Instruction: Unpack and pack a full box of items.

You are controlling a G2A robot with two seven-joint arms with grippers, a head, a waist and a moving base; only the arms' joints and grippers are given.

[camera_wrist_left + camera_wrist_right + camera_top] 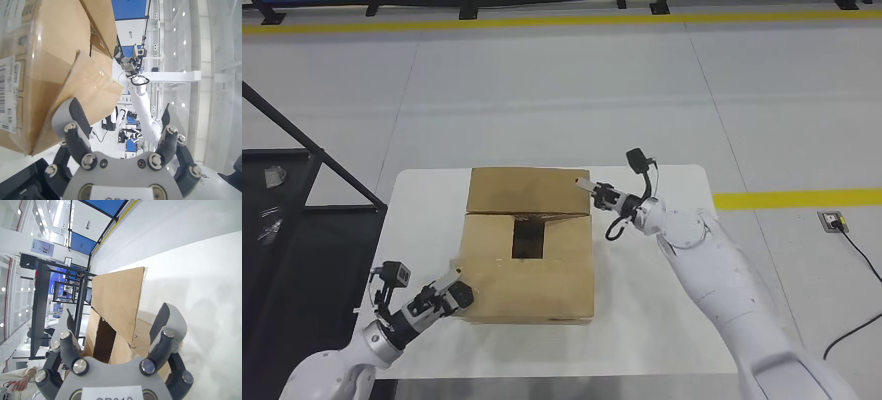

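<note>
Tabletop (652,300): left end effector (460,288), right end effector (587,187) at opposite box (527,280) corners.

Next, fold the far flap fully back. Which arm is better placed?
Right. The right gripper is open at a corner of the far flap, the flap's edge between its fingers in the wrist view. The left gripper is open at the near-left corner of the box, far from it.

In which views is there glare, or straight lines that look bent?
Left wrist view: bright glints on the clear tape of the cardboard box, and far white pillars bow; right wrist view: ceiling lamps flare white; top view: even light on the white table.
</note>
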